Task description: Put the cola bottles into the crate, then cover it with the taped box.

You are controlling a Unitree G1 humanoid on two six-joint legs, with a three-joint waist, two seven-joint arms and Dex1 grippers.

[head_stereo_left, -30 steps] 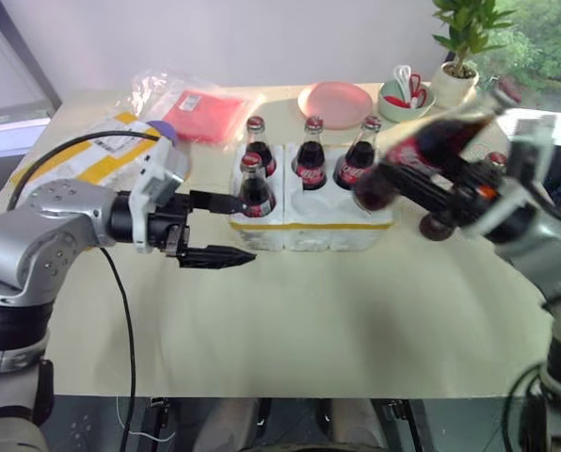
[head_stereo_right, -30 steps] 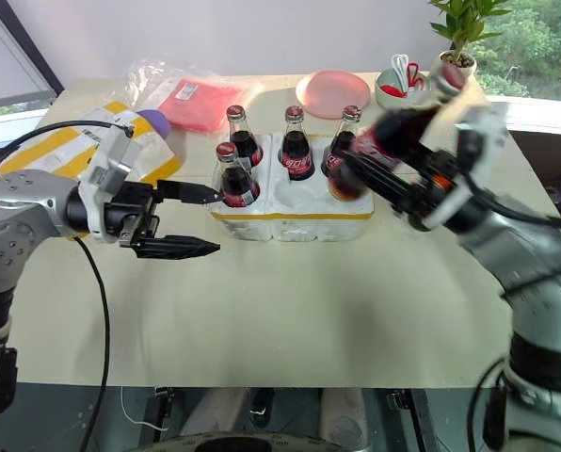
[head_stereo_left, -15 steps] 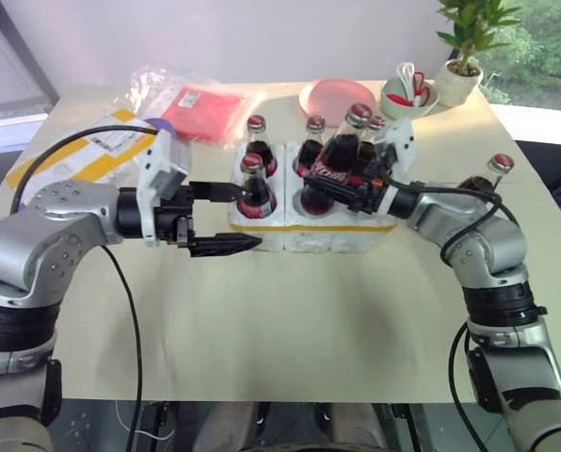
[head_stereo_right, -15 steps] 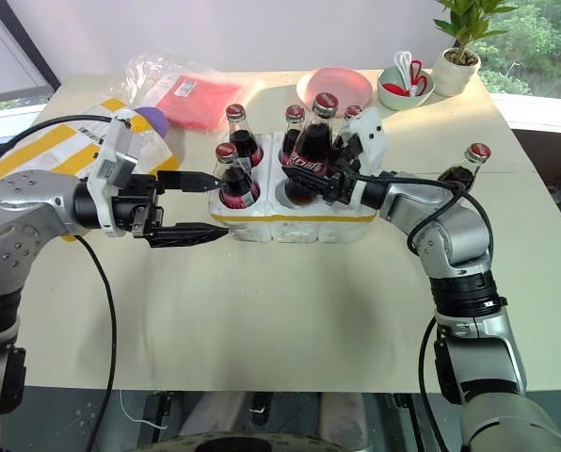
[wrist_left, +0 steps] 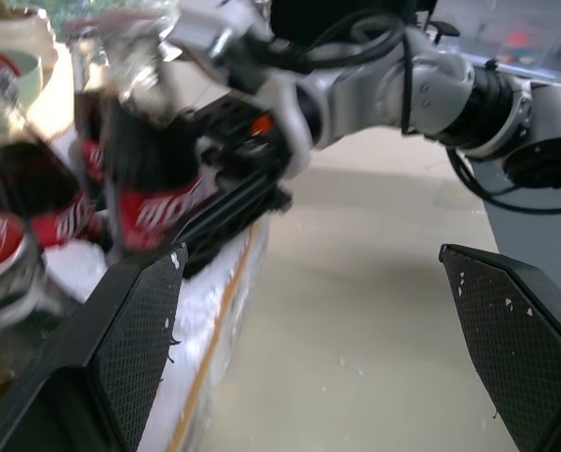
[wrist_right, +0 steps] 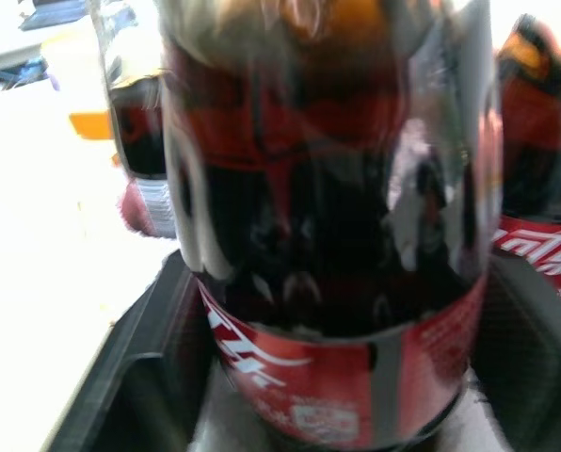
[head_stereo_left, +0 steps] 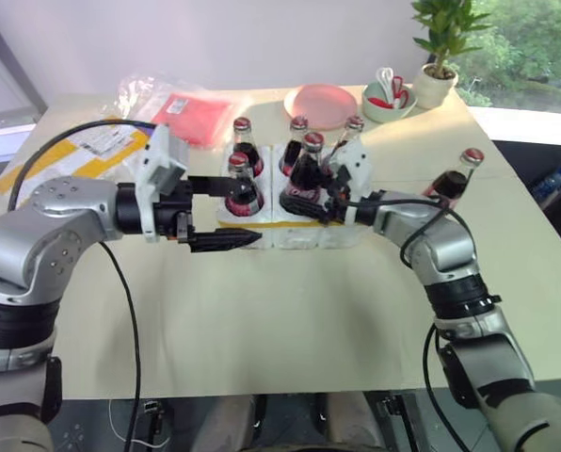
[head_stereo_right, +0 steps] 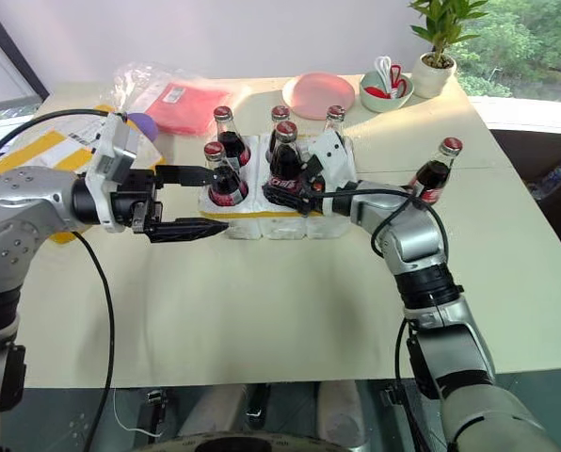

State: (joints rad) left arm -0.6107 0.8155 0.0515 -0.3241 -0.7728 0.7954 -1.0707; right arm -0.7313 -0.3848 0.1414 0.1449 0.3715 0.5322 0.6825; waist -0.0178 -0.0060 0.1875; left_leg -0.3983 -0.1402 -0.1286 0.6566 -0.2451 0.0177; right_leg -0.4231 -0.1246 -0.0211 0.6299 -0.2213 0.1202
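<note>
The crate [head_stereo_left: 299, 237] stands mid-table. Three cola bottles [head_stereo_left: 242, 141] fill its back row and another [head_stereo_left: 238, 184] stands in the front left slot. My right gripper [head_stereo_left: 311, 200] reaches in from the right, open, its fingers on either side of a cola bottle [wrist_right: 328, 235] that stands upright in the front middle slot. One more cola bottle [head_stereo_left: 455, 179] stands on the table to the right. My left gripper [head_stereo_right: 217, 200] is open and level at the crate's front left corner, holding nothing. The taped box [head_stereo_left: 83, 155] lies at the far left, behind my left arm.
Behind the crate lie a red packet in a clear bag [head_stereo_left: 182, 108], a pink plate [head_stereo_left: 320, 99], a green bowl [head_stereo_left: 387, 94] and a potted plant [head_stereo_left: 440, 80]. Bare tabletop [head_stereo_left: 290, 320] stretches in front of the crate.
My right arm swung the tilted bottle down and left, stood it in the front middle slot, and its fingers spread. The left gripper stayed in place. The camera shifted slightly.
</note>
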